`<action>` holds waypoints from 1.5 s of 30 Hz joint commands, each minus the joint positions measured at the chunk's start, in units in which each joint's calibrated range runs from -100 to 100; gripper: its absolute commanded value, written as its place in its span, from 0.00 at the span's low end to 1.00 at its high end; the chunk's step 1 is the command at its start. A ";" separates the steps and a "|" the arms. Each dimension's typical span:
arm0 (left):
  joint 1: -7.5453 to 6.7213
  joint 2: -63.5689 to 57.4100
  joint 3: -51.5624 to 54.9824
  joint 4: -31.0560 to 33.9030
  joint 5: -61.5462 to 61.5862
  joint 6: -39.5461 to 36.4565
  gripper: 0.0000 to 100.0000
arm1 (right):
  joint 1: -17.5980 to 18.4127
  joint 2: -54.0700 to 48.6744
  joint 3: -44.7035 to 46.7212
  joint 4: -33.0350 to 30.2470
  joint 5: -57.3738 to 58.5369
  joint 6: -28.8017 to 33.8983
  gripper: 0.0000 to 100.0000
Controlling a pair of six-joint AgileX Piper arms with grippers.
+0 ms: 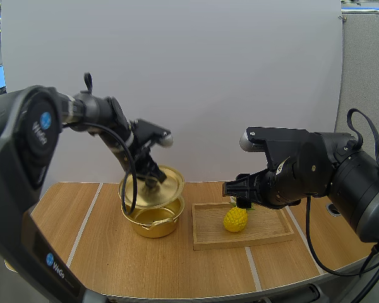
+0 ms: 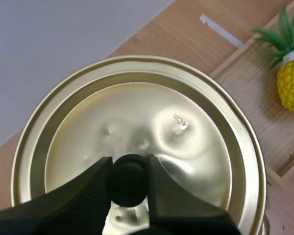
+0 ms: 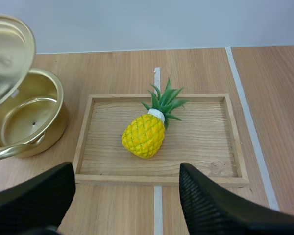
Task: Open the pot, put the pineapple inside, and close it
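Observation:
My left gripper (image 1: 153, 178) is shut on the black knob (image 2: 128, 179) of the gold lid (image 1: 153, 187), holding it tilted just above the open gold pot (image 1: 154, 216). The lid (image 2: 137, 142) spreads wide under the left fingers. A yellow pineapple (image 1: 235, 218) with green leaves lies on its side in the wooden tray (image 1: 240, 238). My right gripper (image 1: 242, 197) hangs open above the pineapple (image 3: 144, 133), fingers (image 3: 220, 205) set wide apart over the tray (image 3: 160, 178). The pot (image 3: 29, 122) stands beside the tray, its inside bare.
The wooden table (image 1: 101, 259) carries white tape lines (image 1: 85, 224). The tray sits right of the pot with a small gap between them. A round hole (image 1: 335, 209) is in the tabletop at the far right.

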 commanded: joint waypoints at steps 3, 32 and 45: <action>-0.12 -6.67 -7.77 0.14 1.72 -0.84 0.00 | -0.21 -0.24 -0.43 -0.08 -1.01 0.21 1.00; -0.12 -12.92 -48.53 4.55 -1.38 -4.43 0.00 | -0.21 -0.24 -0.43 3.82 -1.15 0.51 1.00; -0.12 -12.92 -48.53 4.55 -1.38 -4.43 0.00 | -0.21 9.00 -0.43 -0.25 -4.35 11.53 1.00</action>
